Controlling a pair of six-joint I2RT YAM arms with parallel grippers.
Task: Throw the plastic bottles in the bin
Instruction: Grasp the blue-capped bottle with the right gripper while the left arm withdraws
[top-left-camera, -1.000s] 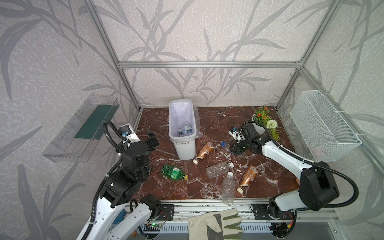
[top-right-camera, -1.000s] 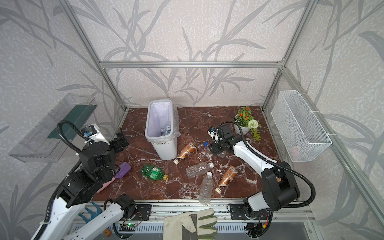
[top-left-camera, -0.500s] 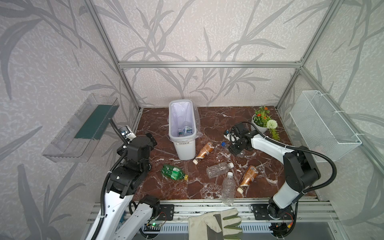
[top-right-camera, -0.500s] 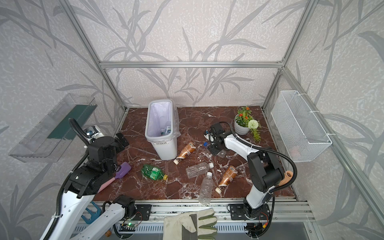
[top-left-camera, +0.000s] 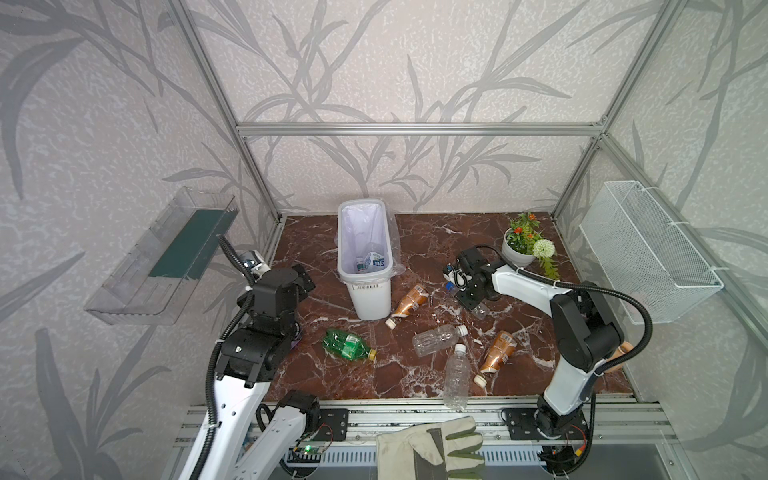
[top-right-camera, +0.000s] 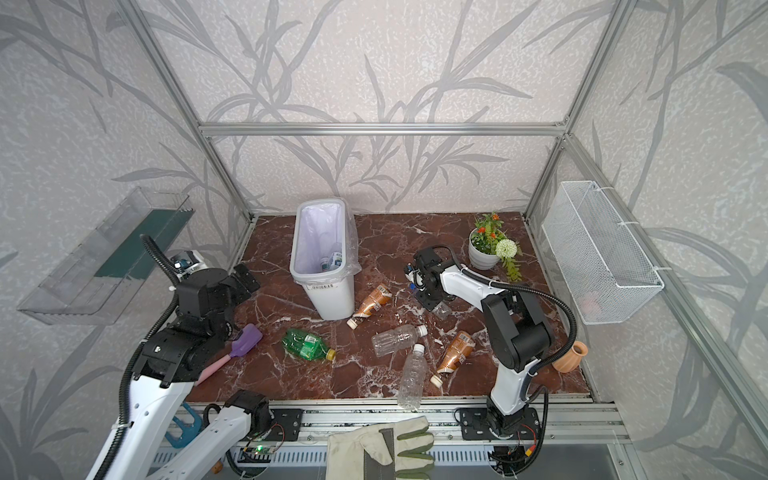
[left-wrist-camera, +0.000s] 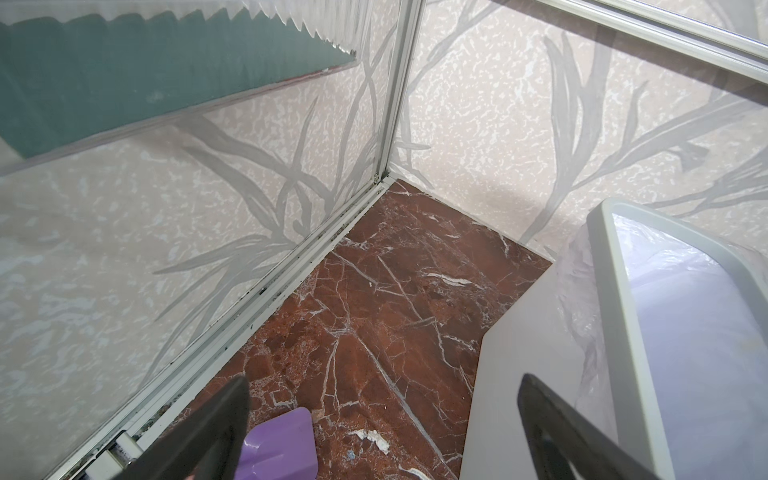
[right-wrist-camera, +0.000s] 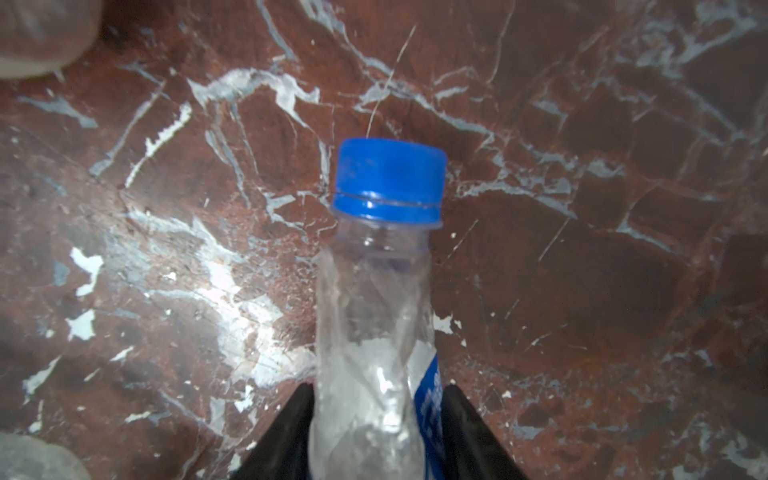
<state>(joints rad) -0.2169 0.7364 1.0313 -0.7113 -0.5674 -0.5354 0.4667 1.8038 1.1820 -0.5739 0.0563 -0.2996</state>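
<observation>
**Right gripper clamped on blue-capped bottle; left gripper wide, empty**

Right arm: base on the near rail, elbow folded high, forearm reaching back-left, low over the floor. The right gripper (right-wrist-camera: 376, 419) pinches a crumpled clear blue-capped plastic bottle (right-wrist-camera: 374, 316) on both sides of its body, cap pointing away from the wrist. Can't tell whether the bottle is off the floor. In a top view it sits between the bin and the flowerpot.

Left arm: rises from the near rail, wrist high by the left wall. The left gripper (left-wrist-camera: 382, 415) has its fingers spread wide with nothing between them, aimed at the floor beside the bin.

Surface, near to far:
- Pale work glove with grey-green patches (top-left-camera: 415, 449) on the rail.
- Clear white-capped bottle (top-left-camera: 455, 378), base at the front edge.
- Second clear white-capped bottle (top-left-camera: 438, 340) just behind it.
- Brown-labelled bottle (top-left-camera: 496, 357) to their right.
- Green yellow-capped bottle (top-left-camera: 347, 345) left of centre.
- Purple-and-pink silicone spatula (top-right-camera: 245, 345) by the left arm.
- Terracotta vase (top-right-camera: 571, 357) behind the right arm.
- Second brown-labelled bottle (top-left-camera: 409, 300) lying near the bin's foot.
- Tall white plastic bin (top-left-camera: 365, 295), upright and bag-lined, with labelled bottles (top-left-camera: 371, 262) at the bottom.
- White ribbed flowerpot (top-left-camera: 515, 255) at back right.

Room: red-brown marble floor (top-left-camera: 424, 245), leaf-pattern wallpaper, aluminium frame. Clear acrylic shelf (top-left-camera: 158, 257) on the left wall, white wire-mesh basket (top-left-camera: 648, 249) on the right.
</observation>
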